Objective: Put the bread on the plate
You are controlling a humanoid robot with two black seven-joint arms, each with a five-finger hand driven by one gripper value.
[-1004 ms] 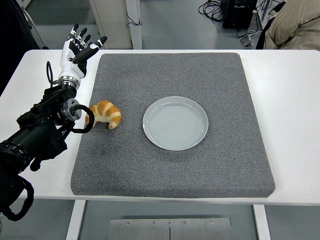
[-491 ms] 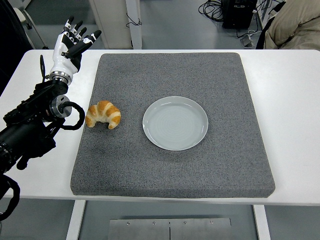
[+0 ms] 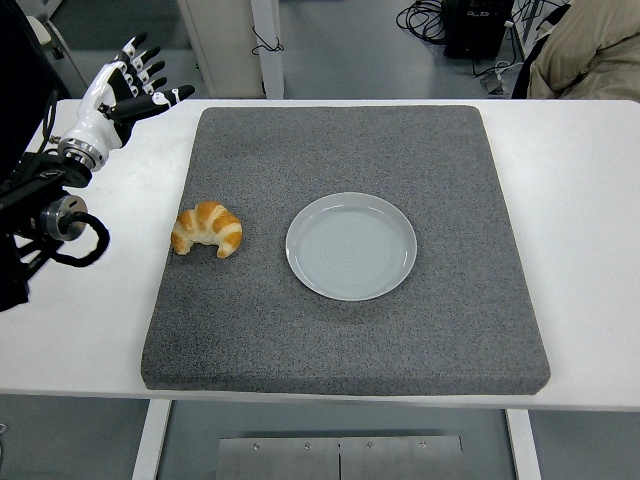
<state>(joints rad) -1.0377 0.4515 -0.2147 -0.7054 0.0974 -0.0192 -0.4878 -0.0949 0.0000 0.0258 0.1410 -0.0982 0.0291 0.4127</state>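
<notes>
A golden croissant (image 3: 207,229) lies on the left side of the grey mat (image 3: 350,330). An empty pale grey plate (image 3: 351,246) sits at the mat's middle, to the right of the croissant and apart from it. My left hand (image 3: 125,88) is white with black fingers, spread open and empty, above the table's far left corner, well behind and left of the croissant. Its black arm runs off the left edge. The right arm is out of view.
The white table (image 3: 590,250) shows bare strips left and right of the mat. A person's beige sleeve (image 3: 590,45) is at the top right, beyond the table. Cables and equipment lie on the floor behind.
My left arm has drawn back to the left and out toward the picture's edge, moving away from the croissant. The hand stays open. The croissant and plate have not moved.
</notes>
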